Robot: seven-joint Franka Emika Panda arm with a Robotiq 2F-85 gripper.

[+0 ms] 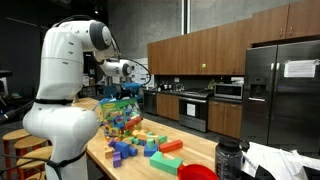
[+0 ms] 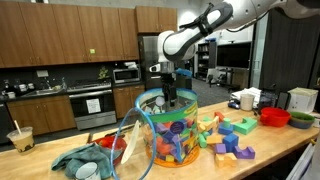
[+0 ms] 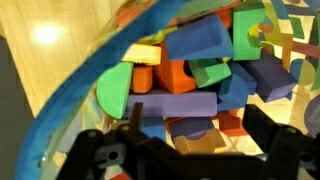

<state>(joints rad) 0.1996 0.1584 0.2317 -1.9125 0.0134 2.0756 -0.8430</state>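
My jaws hang spread wide and empty at the mouth of the clear, blue-rimmed tub [image 2: 143,101], so either side can drop around one of the foam blocks [image 3: 190,45] heaped inside. The tub stands on the bench [image 2: 272,152], left of the loose blocks [image 2: 235,135], and its walls keep the pile stacked high.

Tool [image 2: 170,96] tips hidden behind bin [image 2: 145,105] rim in exterior view; wrist view blurred.

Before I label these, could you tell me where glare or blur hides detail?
Wrist view: soft throughout, a light's glare on the table, the fingers dark silhouettes over the foam blocks. In both exterior views: dim room, blocks small and soft.
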